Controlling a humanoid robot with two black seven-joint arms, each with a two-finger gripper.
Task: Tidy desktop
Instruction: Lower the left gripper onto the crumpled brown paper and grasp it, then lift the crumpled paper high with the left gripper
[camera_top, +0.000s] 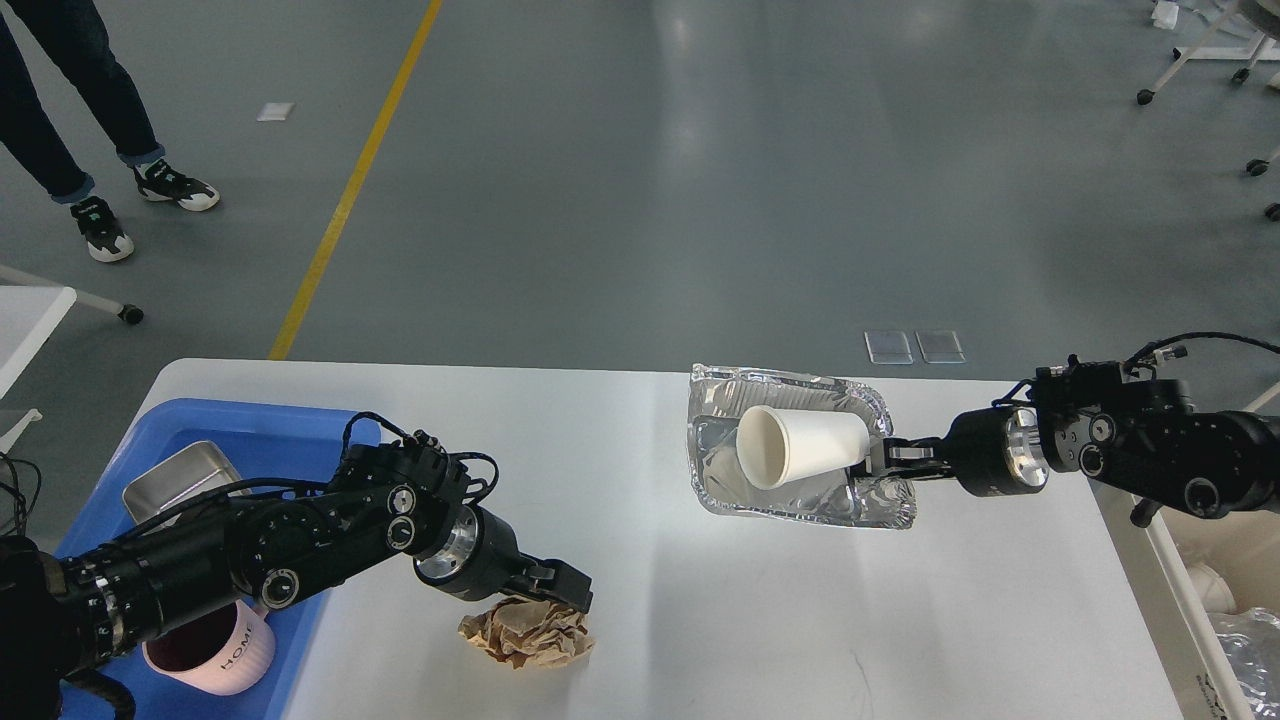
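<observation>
The desktop (700, 620) fills the lower view, 3 bits of litter left. The right gripper (872, 462) pinches the foil tray (720, 455) rim, cup (800, 446) inside, likely for binning. The left gripper (568, 592) tops the paper wad (525, 640); opening unclear.

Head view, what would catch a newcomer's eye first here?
Probably the shiny foil tray just right of the desktop's middle, with a white paper cup lying on its side in it and the right claw at its right rim. Next, the crumpled brown paper ball near the front edge, with the left claw right over it. At the left sits a blue tray holding a pink mug.
</observation>
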